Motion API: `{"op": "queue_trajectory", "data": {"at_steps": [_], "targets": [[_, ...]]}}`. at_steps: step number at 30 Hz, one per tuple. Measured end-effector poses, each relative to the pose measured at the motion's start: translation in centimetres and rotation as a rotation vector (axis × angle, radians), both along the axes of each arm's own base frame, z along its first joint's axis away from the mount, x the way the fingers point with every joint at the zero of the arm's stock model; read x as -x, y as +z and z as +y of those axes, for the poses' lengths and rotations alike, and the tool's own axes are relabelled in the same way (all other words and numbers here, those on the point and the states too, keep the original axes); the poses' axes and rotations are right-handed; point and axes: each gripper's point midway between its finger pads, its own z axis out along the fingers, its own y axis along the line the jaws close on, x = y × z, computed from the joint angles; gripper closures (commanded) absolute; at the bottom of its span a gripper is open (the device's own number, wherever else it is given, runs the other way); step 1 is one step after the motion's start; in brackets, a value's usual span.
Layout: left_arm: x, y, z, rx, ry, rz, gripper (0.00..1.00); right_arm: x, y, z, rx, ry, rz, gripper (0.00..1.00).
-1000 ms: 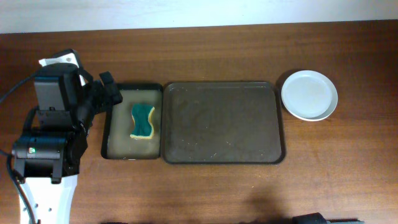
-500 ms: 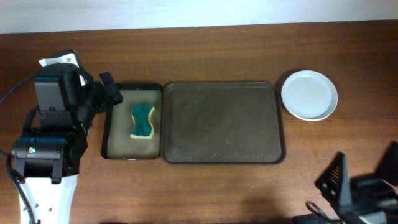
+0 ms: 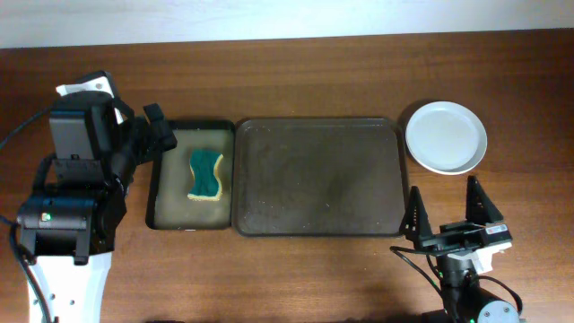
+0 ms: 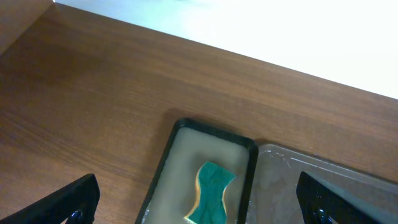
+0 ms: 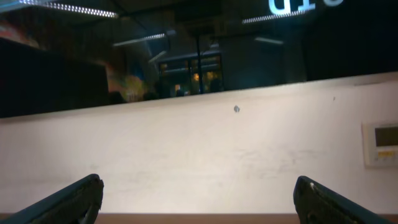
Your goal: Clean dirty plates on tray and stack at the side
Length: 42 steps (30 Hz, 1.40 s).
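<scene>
On table [image 3: 314,81] | big tray [image 3: 316,178] 1 | small tray [image 3: 161,193] 1 | plate [image 3: 446,137] 1

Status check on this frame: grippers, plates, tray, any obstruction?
Left gripper open, empty. Right gripper open, empty. No plates on tray; white plate on table right of it. Nothing blocking.

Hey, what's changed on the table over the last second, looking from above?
The right gripper has come into view from the bottom edge, jaws open and empty. It is now just below the round white plate, beside the large dark brown tray. The left gripper, also open, the green-yellow sponge in its small dark tray, and the plate have not moved.
</scene>
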Motion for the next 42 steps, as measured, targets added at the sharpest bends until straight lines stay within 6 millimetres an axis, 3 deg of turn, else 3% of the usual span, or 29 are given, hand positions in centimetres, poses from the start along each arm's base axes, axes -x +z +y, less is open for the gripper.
{"op": "queue_trajectory", "data": {"at_steps": [6,10,12,15,27,33,42], "targets": [[0.0,0.0,0.0,0.000,0.000,0.000,0.01,-0.9,-2.6,0.1,0.007,0.001,0.051,0.02],[0.0,0.0,0.0,0.000,0.000,0.000,0.01,-2.0,-6.2,0.3,0.026,0.001,0.180,0.02],[0.0,0.0,0.0,0.000,0.000,0.000,0.01,-2.3,-8.4,0.3,0.039,0.000,0.275,0.02],[0.0,0.0,0.0,0.000,0.000,-0.001,0.01,-2.5,-13.8,0.4,0.070,0.001,0.487,0.02],[0.0,0.0,0.0,0.000,0.000,0.000,0.01,-2.5,-13.9,0.4,0.075,0.000,0.488,0.02],[0.0,0.0,0.0,0.000,0.000,0.000,0.01,-2.2,-13.6,2.0,0.309,0.056,0.431,0.02],[0.0,0.0,0.0,0.000,0.000,0.000,0.01,-2.1,-13.5,2.6,0.362,0.080,0.412,0.02]]}}
